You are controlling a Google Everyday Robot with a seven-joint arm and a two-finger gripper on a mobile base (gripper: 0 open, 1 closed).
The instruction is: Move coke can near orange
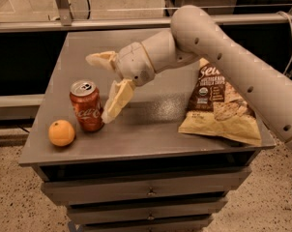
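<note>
On the front left part of the grey desk (155, 129) lies the orange (61, 133), close to the front edge. Just to its right stands the coke can (87, 106), upright on the desk top, silver lid and pull tab facing up and the white script showing on its red side; can and orange are near each other with a narrow strip of desk between them. To the right of the can and above it is the end effector (97, 89), its two pale fingers spread wide and holding nothing. One finger (101, 59) points left, up behind the can's top, and is clear of it. The other finger (119, 98) slants down toward the desk, with its tip at the can's lower right side; whether that tip touches the can cannot be told. The can is not held between the fingers. From the rounded wrist the thick pale arm (218, 47) rises to the right and then runs down across the right side of the view. Beneath it, on the right part of the desk, a bag of chips (218, 108) lies flat, well apart from the can. Below the desk top, drawer fronts (146, 192) are stacked one under another.
</note>
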